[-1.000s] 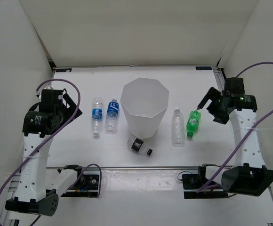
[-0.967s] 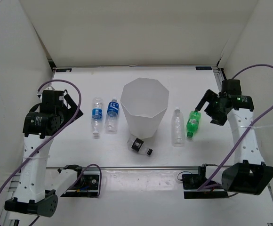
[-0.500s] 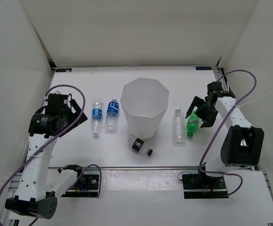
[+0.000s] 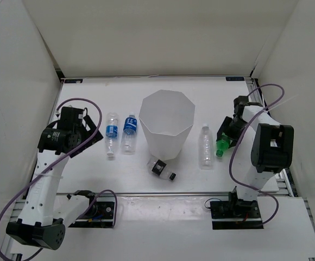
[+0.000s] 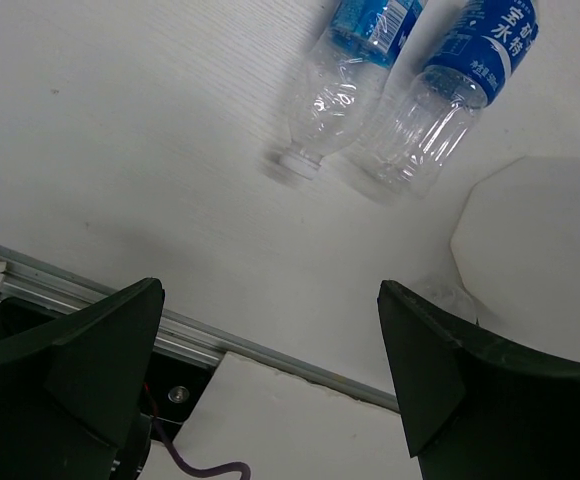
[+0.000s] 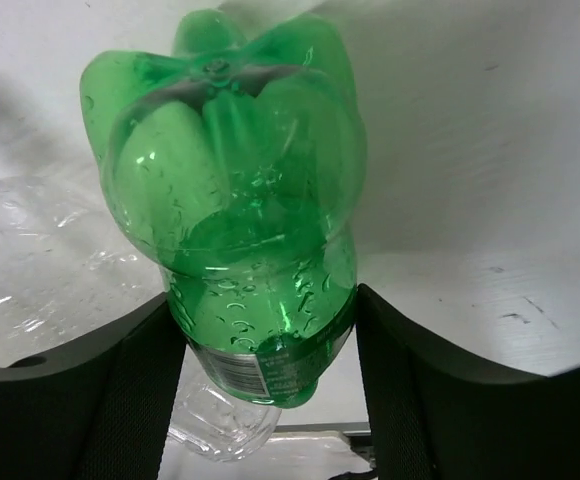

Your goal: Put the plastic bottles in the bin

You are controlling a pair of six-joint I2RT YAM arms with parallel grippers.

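- Right gripper [image 6: 260,300] is clamping the green bottle [image 6: 240,180] around its label band.
- It is probably handling light, slick, easily dented.
- Left gripper [image 5: 270,290] is gaping, holding 0 bottles.

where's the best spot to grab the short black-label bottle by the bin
Probably across the labelled middle of the short bottle, coming straight down from above: it lies on its side, cap pointing near-right, and the bin crowds its far end.
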